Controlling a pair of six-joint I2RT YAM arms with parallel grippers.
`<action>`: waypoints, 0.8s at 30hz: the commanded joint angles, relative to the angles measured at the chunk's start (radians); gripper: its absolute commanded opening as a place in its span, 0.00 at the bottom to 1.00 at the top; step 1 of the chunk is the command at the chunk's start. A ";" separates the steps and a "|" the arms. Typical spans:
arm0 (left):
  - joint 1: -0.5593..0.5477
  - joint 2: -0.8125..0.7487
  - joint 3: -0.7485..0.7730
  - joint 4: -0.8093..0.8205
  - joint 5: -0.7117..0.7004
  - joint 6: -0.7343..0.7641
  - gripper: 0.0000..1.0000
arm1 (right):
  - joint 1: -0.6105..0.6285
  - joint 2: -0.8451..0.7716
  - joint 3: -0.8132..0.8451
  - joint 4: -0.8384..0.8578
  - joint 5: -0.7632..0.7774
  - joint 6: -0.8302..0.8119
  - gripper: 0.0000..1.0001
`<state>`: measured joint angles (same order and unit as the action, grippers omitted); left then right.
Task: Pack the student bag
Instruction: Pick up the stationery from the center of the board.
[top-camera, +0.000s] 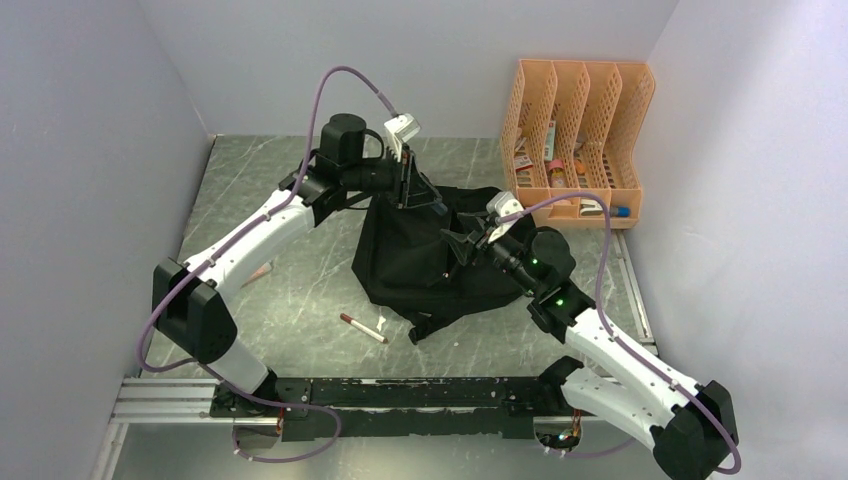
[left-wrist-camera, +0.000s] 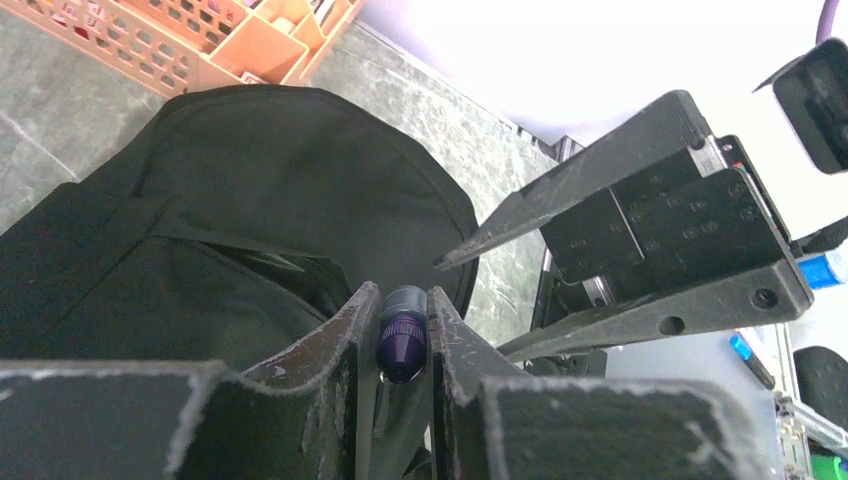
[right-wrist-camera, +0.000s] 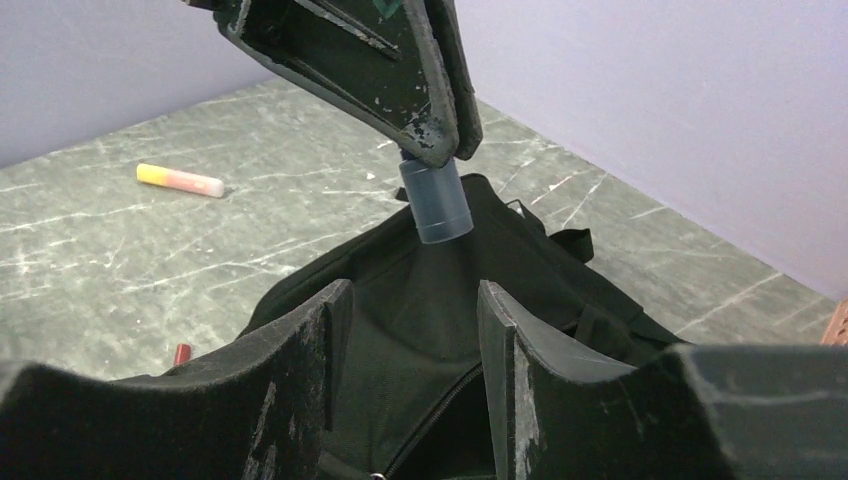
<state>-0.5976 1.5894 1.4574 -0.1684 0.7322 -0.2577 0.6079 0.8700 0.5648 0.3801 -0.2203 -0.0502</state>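
At the middle of the bench (top-camera: 250, 200), the student bag (top-camera: 410, 265) sits slumped between both arms. The left gripper (top-camera: 405, 188) hangs over its top, jaws pinching a purple-and-grey cylinder (left-wrist-camera: 402, 345), probably a marker. The right gripper (right-wrist-camera: 412, 290) sits at the bag's mouth, jaws spread, gripping nothing. Judged step: loading this item. The next move calls for bringing it between the right gripper's jaws, which close on it before the left's release
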 joint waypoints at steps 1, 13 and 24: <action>-0.016 -0.022 0.013 -0.016 0.078 0.053 0.11 | 0.008 -0.010 0.019 0.010 0.024 -0.035 0.52; -0.059 -0.004 0.038 -0.066 0.120 0.112 0.09 | 0.009 0.015 0.031 0.019 0.005 -0.028 0.52; -0.075 -0.005 0.034 -0.074 0.132 0.114 0.09 | 0.010 0.023 0.041 0.005 -0.028 0.011 0.31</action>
<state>-0.6548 1.5894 1.4597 -0.2295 0.8162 -0.1570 0.6128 0.8948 0.5724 0.3748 -0.2398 -0.0536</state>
